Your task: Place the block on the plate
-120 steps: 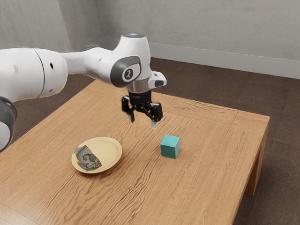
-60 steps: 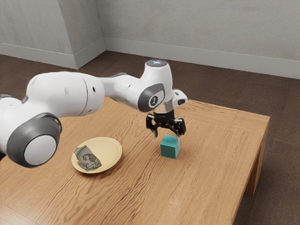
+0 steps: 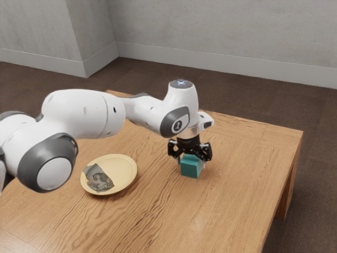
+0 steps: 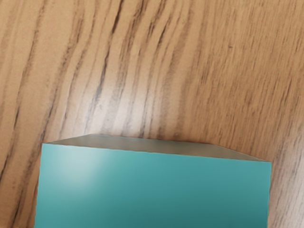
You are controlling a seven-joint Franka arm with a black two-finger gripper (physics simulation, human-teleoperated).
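Exterior view, starting at the exterior view's left: the white arm [image 3: 87,113] comes in with its dark-capped joint [image 3: 52,174] above the wooden surface [image 3: 237,163]. Next comes the round, pale yellow plate [image 3: 124,171], lying flat, with a dark printed patch [image 3: 98,178] on the side of it toward the exterior view's left. Farther along, well apart from the plate, the black gripper [image 3: 191,164] points down over the teal block [image 3: 190,168]. Its jaws are spread wide, one on either side of the block and not clamped on it. The block sits upright on the surface. Toward the exterior view's right are a table leg [image 3: 286,195] and the brown floor [image 3: 316,158], with the grey wall [image 3: 226,31] behind. In the wrist view, the block's smooth teal face is close under the hand, and streaked wood grain runs beyond it.
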